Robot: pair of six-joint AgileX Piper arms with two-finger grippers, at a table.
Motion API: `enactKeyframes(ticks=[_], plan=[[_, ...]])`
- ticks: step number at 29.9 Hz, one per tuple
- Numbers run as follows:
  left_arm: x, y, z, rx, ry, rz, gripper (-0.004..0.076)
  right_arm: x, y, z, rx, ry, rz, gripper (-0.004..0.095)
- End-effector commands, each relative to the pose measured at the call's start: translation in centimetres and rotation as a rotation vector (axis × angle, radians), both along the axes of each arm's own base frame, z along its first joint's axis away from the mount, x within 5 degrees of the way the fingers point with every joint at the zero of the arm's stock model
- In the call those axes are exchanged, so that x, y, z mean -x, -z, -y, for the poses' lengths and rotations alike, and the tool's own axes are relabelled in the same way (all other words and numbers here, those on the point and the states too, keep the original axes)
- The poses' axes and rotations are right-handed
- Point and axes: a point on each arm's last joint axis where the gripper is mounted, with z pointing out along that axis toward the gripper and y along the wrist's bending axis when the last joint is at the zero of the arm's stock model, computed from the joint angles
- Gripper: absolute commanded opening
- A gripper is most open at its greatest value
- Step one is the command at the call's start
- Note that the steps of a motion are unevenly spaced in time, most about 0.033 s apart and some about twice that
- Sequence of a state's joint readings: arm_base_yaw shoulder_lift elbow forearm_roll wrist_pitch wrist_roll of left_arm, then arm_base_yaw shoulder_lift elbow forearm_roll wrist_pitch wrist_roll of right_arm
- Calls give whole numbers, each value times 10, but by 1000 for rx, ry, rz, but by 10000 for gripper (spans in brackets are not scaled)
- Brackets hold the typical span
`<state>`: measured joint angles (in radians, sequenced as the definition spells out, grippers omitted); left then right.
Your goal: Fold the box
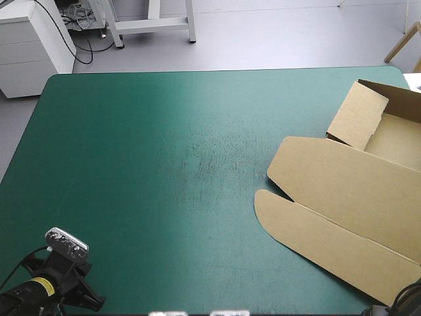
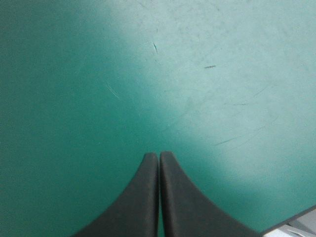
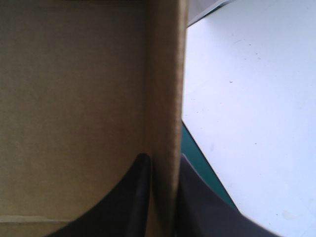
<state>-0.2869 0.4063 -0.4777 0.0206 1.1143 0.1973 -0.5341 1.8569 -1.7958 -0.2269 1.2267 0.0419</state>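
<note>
Two black fingers of the left gripper are pressing together into one pointed arch, holding nothing; in the high view this left gripper is sitting low at the table's near left corner, well apart from the box. Ahead of it the teal-green cover is lying bare, and fine scuffs are showing on it in the left wrist view; a fainter worn patch is showing near the table's middle.

Further right, the brown box is occupying the table's right side, running past the right edge; its rounded flap is lying flat nearest the middle; the lid panel is lying flat just beyond it; behind that, by the far right corner, a short wall is standing raised beside the tray floor.

At the right, the right gripper is opening around an upright edge of the box, its fingers slightly apart with the board between them; that board is blocking most of what is ahead, and beside it a sliver of cover and a pale surface are showing.
</note>
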Motion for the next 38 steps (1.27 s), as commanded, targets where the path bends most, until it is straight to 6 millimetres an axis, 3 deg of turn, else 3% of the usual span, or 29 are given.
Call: enactKeyframes(ticks=[1, 3, 8, 17, 21, 27, 32, 38], plan=[[-4, -8, 2, 23, -1, 48, -10, 11, -33, 1, 108, -3, 66, 264], [-4, -8, 2, 23, -1, 48, -10, 11, -33, 1, 103, -2, 64, 308], [-4, -8, 2, 23, -1, 48, -10, 14, -39, -1, 106, -2, 81, 310], [-4, -8, 2, 23, -1, 48, -10, 32, -75, -23, 110, -137, 167, 309], [-4, -8, 2, 23, -1, 48, -10, 46, -96, -36, 102, -138, 247, 230], [-4, -9, 2, 25, -1, 56, -10, 75, -126, -58, 121, -157, 342, -19], [-4, -9, 2, 23, -1, 49, -10, 102, -136, -81, 84, -176, 409, -18], [-4, -9, 2, 23, -1, 49, -10, 137, -124, -111, 38, -233, 454, -18]])
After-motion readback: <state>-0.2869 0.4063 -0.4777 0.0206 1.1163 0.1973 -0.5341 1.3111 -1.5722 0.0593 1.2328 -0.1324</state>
